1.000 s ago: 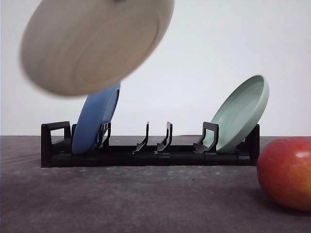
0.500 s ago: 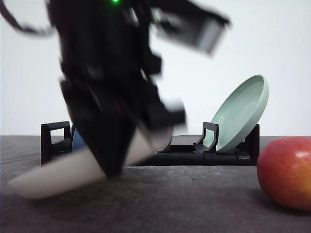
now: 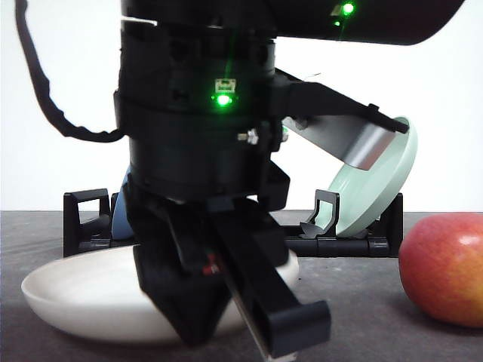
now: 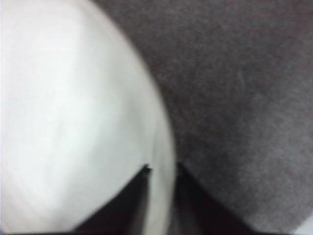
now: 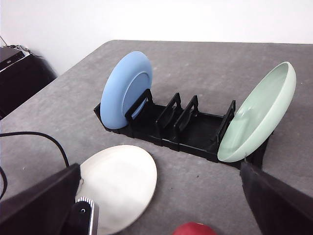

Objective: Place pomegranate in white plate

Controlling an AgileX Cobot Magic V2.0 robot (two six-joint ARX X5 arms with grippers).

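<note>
The white plate (image 3: 75,290) lies low on the dark table, left of centre, in front of the rack. My left gripper (image 3: 226,313) is down at its near rim. In the left wrist view the white plate (image 4: 73,122) has its rim pinched between the two dark fingers (image 4: 129,205), so the left gripper (image 4: 164,196) is shut on it. The pomegranate (image 3: 445,268), red-orange, sits on the table at the far right, apart from the plate. From above, the right gripper (image 5: 159,169) is open and holds nothing, over the white plate (image 5: 120,181) and the pomegranate's top (image 5: 194,228).
A black dish rack (image 5: 181,129) stands behind, holding a blue plate (image 5: 124,90) at its left end and a pale green plate (image 5: 257,117) at its right end. My left arm (image 3: 204,113) blocks much of the front view. A black cable (image 5: 34,139) trails at left.
The left arm has swung the white plate down from high in the air to the table surface. The pomegranate and the rack have not moved.
</note>
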